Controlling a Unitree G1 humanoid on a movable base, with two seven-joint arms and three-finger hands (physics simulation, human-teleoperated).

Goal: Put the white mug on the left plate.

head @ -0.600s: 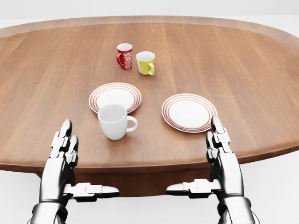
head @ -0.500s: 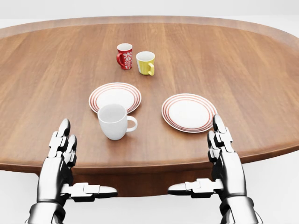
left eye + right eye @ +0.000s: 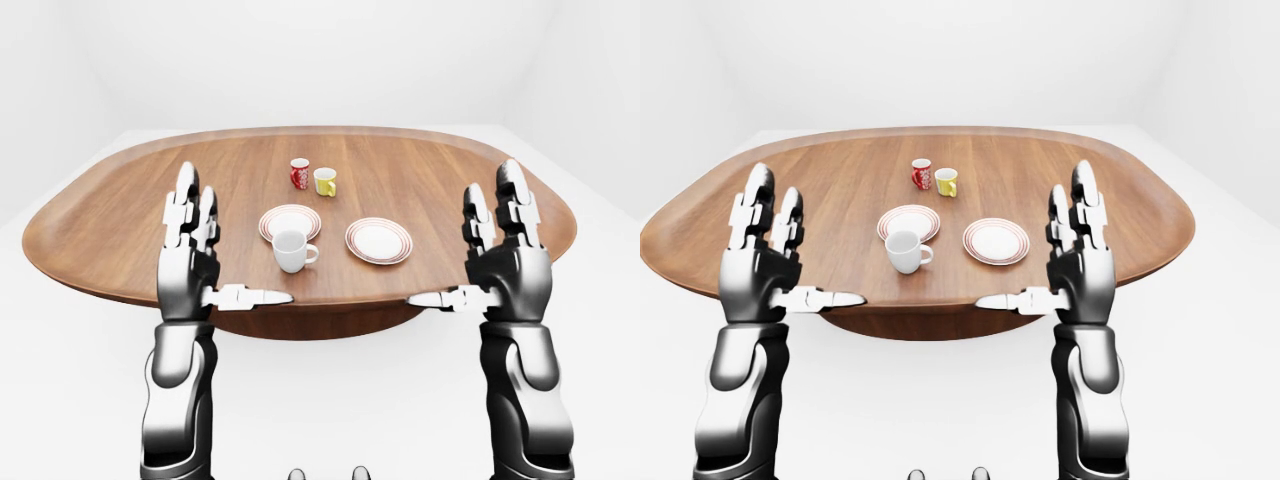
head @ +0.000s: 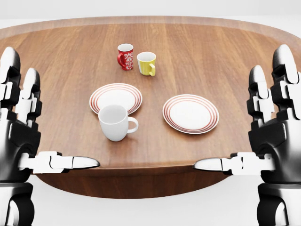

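Wood first: the big oval table (image 4: 197, 52) fills most of the head view, brown and bare but for a small cluster of crockery, and nothing on it has shifted since half a second ago. What has changed is the robot itself. Both arms have come up and spread outward, so the left hand (image 4: 19, 127) now stands tall at the left edge of the head view and the right hand (image 4: 273, 127) at the right edge, where a moment earlier they sat low and closer in near the table's near rim.

Both hands are spread wide, fingers pointing up and thumbs sticking inward toward each other, gripping nothing. Neither is near any dish; they hover short of the table's near edge, well apart from one another.

The two red-ringed plates lie side by side, the left plate (image 4: 115, 97) and the right plate (image 4: 191, 113), both bare. The white mug (image 4: 114, 122) stands upright on the wood just below the left plate in the head view, its rim overlapping the plate's near edge in the picture (whether it actually touches the plate I cannot tell), handle turned to the right. Higher up stand a red mug (image 4: 125, 56) and a yellow mug (image 4: 146, 63), close together.

To my eye the task has not really begun: raised hands look like a ready pose, and a reach for the mug is yet to come.
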